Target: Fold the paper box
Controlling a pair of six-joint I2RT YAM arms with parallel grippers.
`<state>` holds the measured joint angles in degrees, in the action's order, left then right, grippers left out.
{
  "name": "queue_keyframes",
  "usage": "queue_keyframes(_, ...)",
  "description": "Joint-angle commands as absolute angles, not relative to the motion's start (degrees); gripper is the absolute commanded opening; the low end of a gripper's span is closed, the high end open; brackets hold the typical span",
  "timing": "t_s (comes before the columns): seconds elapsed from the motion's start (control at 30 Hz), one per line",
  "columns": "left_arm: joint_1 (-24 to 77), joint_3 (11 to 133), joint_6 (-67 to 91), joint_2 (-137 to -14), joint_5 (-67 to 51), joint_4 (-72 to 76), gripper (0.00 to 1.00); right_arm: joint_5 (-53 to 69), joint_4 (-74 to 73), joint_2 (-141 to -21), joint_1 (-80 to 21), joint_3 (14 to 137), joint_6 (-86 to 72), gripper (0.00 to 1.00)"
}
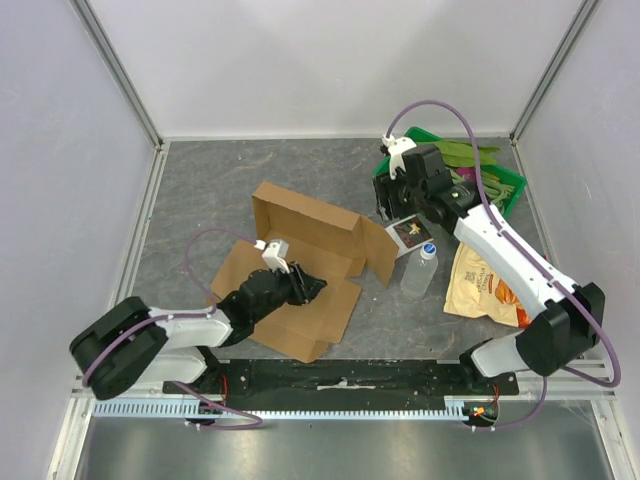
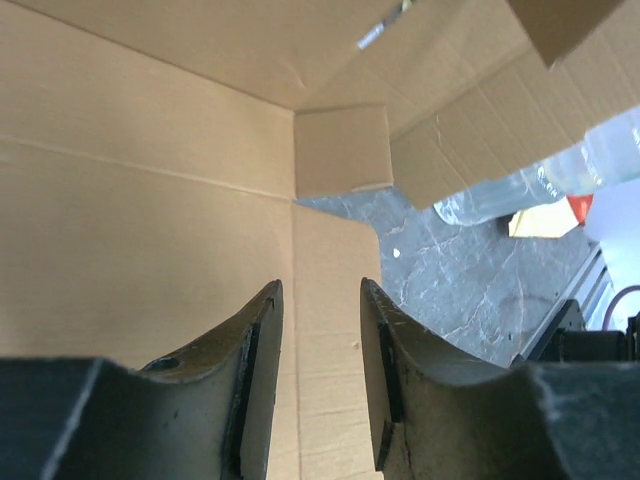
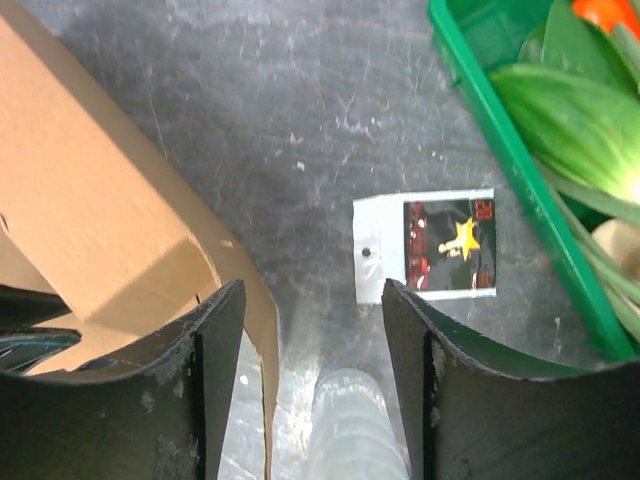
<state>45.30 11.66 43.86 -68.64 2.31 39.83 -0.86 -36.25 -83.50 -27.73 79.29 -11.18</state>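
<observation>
Paper box (image 1: pixel 315 240) | plain brown cardboard | unprinted | partly raised, partly flat

No legible txt; only yellow star (image 3: pixel 462 238) on small packet (image 3: pixel 380 252)

You have the paper box (image 1: pixel 300 265) left of centre on the table (image 1: pixel 220 180). Its near panel lies flat, its rear wall stands on the far side, and one flap stands at its right end. The left gripper (image 1: pixel 316 287) sits over the flat near panel, inside the box's outline. Just right of the standing flap you find the bottle (image 1: pixel 420 270), with the sachet (image 1: pixel 410 233) flat directly behind it. The snack bag (image 1: pixel 482 285) lies right of the bottle, close beside it. The tray (image 1: pixel 505 190) sits in the far right corner with leafy vegetables (image 1: pixel 462 153) in it. The right gripper (image 1: pixel 388 210) hangs between box and tray, over the sachet.
</observation>
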Motion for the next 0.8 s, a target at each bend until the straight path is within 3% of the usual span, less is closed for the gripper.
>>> queue_keyframes(0.0, 50.62, 15.9, 45.53, -75.66, 9.83, 49.66, 0.41, 1.06, -37.35, -80.07, -28.04, 74.8, -6.25, 0.62)
queue_keyframes(0.17, 51.42, 18.98, 49.82, -84.54, 14.23, 51.94, 0.26, 1.67, -37.45, -80.42, -29.09, 73.13, -7.12, 0.53)
queue_keyframes(0.3, 51.42, 18.81, 53.08, -88.76, 16.25, 53.97, 0.2, 1.58, -35.86, -78.49, -30.23, 71.55, -8.09, 0.54)
queue_keyframes(0.43, 51.42, 19.69, 57.91, -89.65, 18.98, 46.94, 0.06, 1.59, -36.12, -76.47, -30.67, 69.97, -7.91, 0.57)
queue_keyframes(0.67, 51.42, 18.54, 60.03, -90.09, 21.0, 45.79, 0.02, -1.77, -37.7, -72.42, -30.67, 70.57, -8.52, 0.68)
queue_keyframes(0.77, 51.42, 18.98, 60.12, -90.7, 20.65, 45.18, 0.02, -0.18, -40.07, -71.81, -30.59, 70.49, -8.61, 0.68)
